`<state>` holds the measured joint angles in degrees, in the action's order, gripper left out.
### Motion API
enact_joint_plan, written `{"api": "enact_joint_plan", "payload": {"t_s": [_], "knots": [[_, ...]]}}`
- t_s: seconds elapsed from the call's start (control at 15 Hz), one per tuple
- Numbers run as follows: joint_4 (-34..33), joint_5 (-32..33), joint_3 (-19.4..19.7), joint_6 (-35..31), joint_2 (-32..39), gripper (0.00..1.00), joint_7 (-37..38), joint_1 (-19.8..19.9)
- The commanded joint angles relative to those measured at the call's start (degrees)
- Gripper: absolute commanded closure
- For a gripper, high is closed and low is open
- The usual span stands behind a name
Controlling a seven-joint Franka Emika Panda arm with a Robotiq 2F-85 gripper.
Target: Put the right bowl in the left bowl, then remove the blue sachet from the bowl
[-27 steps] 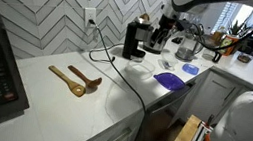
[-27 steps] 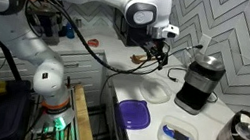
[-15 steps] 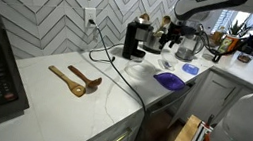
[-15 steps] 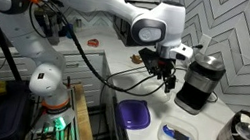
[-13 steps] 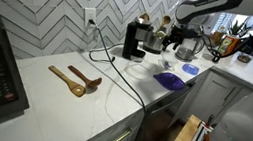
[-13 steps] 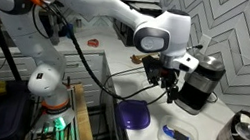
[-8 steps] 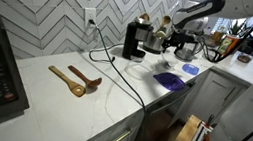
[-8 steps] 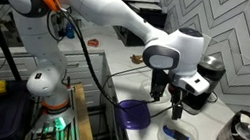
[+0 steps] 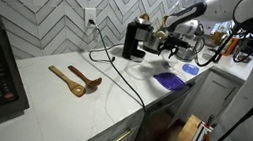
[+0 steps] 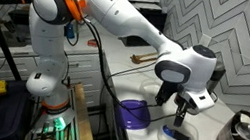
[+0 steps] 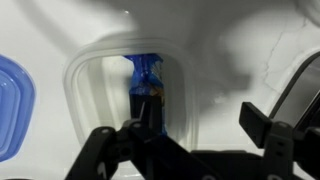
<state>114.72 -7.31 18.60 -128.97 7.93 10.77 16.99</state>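
Pincer (image 10: 181,115) spread wide, arm (image 10: 124,14) bent down over clear dish (image 10: 177,138), blue sachet (image 11: 146,85) inside

The Panda arm (image 10: 124,14) is glossy white, built of rounded, swollen links. Directly above the Robotiq gripper (image 10: 181,111) sits a bulbous white wrist link with a dark grey band (image 10: 172,71) round it. The gripper itself is black. In the wrist view its fingers (image 11: 112,150) show as matte black jointed linkages with straight-edged bars. At the end farthest from the gripper, the base carries an orange ring (image 10: 71,9) below a white column (image 10: 48,78). A thin black cable (image 10: 99,56) hangs under the links between that base and the gripper.
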Motion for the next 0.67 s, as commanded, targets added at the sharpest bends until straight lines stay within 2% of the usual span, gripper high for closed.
{"api": "enact_joint_plan", "payload": {"t_s": [0.0,0.47,0.53,0.6], "knots": [[-3.25,-3.95,-0.44,2.14,3.45,0.42,2.44,0.91],[-2.6,-1.86,-0.23,3.43,1.92,0.94,15.0,-1.02],[-2.52,-1.34,-0.18,3.79,1.5,0.99,17.21,-1.39],[-2.52,-0.78,-0.11,4.19,1.11,1.0,19.64,-1.76]]}}
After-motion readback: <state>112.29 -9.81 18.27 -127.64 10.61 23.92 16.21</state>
